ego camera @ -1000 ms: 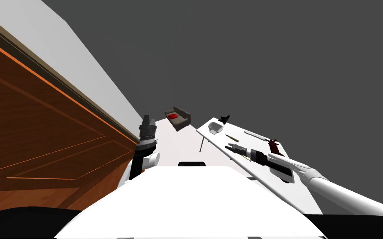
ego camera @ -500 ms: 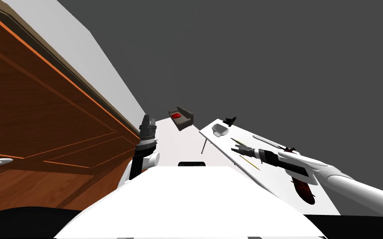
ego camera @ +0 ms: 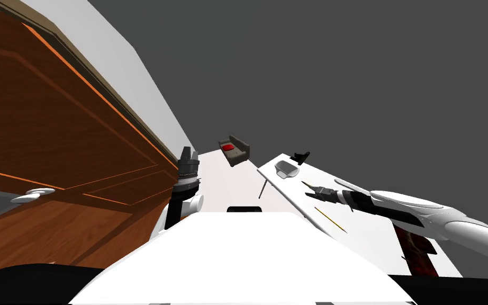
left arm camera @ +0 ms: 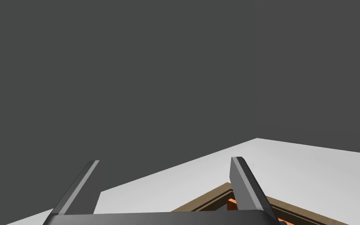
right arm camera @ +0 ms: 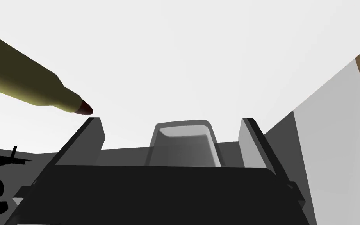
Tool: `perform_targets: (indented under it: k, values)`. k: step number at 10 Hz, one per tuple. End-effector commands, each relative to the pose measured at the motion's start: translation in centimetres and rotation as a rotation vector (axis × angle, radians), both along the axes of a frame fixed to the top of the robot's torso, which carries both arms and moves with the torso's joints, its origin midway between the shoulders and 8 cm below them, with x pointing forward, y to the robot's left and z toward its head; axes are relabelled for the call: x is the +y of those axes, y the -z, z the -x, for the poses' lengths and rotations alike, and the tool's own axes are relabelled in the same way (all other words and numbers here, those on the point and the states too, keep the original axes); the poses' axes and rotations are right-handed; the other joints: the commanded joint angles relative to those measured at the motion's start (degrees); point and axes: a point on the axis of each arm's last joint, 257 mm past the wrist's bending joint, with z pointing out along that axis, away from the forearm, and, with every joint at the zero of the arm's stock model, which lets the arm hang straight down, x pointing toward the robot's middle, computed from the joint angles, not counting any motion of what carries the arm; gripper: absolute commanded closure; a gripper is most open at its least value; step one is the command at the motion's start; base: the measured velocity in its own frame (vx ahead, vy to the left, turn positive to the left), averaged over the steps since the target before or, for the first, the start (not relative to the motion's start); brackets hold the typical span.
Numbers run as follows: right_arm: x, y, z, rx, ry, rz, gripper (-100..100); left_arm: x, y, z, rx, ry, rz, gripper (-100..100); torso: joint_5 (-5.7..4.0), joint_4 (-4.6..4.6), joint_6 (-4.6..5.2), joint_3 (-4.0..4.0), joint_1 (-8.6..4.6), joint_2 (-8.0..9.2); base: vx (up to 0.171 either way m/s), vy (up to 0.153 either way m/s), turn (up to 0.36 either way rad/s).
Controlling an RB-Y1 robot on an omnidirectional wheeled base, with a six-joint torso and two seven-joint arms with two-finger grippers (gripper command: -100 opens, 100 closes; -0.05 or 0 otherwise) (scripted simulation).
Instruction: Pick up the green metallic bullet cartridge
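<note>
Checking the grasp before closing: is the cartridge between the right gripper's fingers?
No, the cartridge lies outside the right gripper's open fingers, its reddish tip just beside one of them.

Right gripper (ego camera: 308,194) nearer cartridge (right arm camera: 29,84) (slightly)

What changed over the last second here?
My body turned slightly, shifting the room in view. The right pincer, open, advanced along the white table toward the olive-green cartridge, whose tip now lies outside one finger; nothing grasped. The left pincer stays open, raised by the door.
</note>
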Motion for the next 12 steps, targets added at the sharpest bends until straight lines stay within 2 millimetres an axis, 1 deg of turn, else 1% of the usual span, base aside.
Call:
perform_targets:
  k: [1, 2, 3, 5, 6, 7, 8, 9, 10, 11, 12]
  values:
    - [-3.0, -0.3, 2.0, 0.056, -0.010, 0.085, -100, 0.0, 0.0, 0.0, 0.000, 0.000, 0.000, 0, 0.00, 0.00, 0.00, 0.00, 0.00, 0.00, 0.070, 0.016, 0.213]
    - [-4.8, -0.3, 3.3, 0.094, -0.015, 0.132, -100, 0.0, 0.0, 0.0, 0.000, 0.000, 0.000, 0, 0.01, -0.02, 0.00, -0.04, 0.02, -0.07, 0.096, 0.001, 0.212]
    - [-4.8, -0.3, 3.3, 0.094, -0.015, 0.132, -100, 0.0, 0.0, 0.0, 0.000, 0.000, 0.000, 0, 0.00, -0.04, -0.01, -0.10, -0.02, -0.17, 0.085, -0.013, 0.058]
    - [-7.6, -0.1, 6.2, 0.172, -0.021, 0.205, -100, 0.0, 0.0, 0.0, 0.000, 0.000, 0.000, 0, -0.03, -0.03, 0.02, -0.07, -0.07, -0.12, 0.081, -0.013, 0.120]
    - [-7.6, -0.1, 6.2, 0.173, -0.022, 0.206, -100, 0.0, 0.0, 0.0, 0.000, 0.000, 0.000, 0, -0.05, -0.04, 0.01, -0.09, -0.10, -0.16, 0.062, -0.017, 0.054]
    - [-9.4, 0.4, 9.1, 0.247, -0.027, 0.252, -100, 0.0, 0.0, 0.0, 0.000, 0.000, 0.000, 0, -0.05, -0.02, 0.05, -0.05, -0.10, -0.08, 0.087, -0.003, 0.133]
    - [-9.4, 0.4, 9.1, 0.247, -0.027, 0.252, -100, 0.0, 0.0, 0.0, 0.000, 0.000, 0.000, 0, -0.04, -0.03, 0.01, -0.08, -0.07, -0.14, 0.086, -0.006, 0.093]
    - [-10.4, 1.1, 11.6, 0.306, -0.032, 0.276, -100, 0.0, 0.0, 0.0, 0.000, 0.000, 0.000, 0, -0.03, -0.04, 0.04, -0.08, -0.05, -0.13, 0.086, -0.022, 0.091]
    - [-10.8, 1.7, 13.2, 0.343, -0.035, 0.285, -100, 0.0, 0.0, 0.0, 0.000, 0.000, 0.000, 0, -0.03, -0.04, 0.03, -0.08, -0.08, -0.14, 0.099, -0.035, 0.100]
    - [-10.4, 1.4, 12.1, 0.316, -0.031, 0.277, -100, 0.0, 0.0, 0.0, 0.000, 0.000, 0.000, 0, -0.07, -0.04, 0.05, -0.10, -0.15, -0.16, 0.043, -0.017, 0.016]
    - [-10.5, 1.5, 12.3, 0.321, -0.033, 0.279, 0, 0.0, 0.0, 0.0, 0.000, 0.000, 0.000, 0, -0.05, -0.01, 0.05, -0.03, -0.09, -0.03, 0.008, -0.003, 0.000]
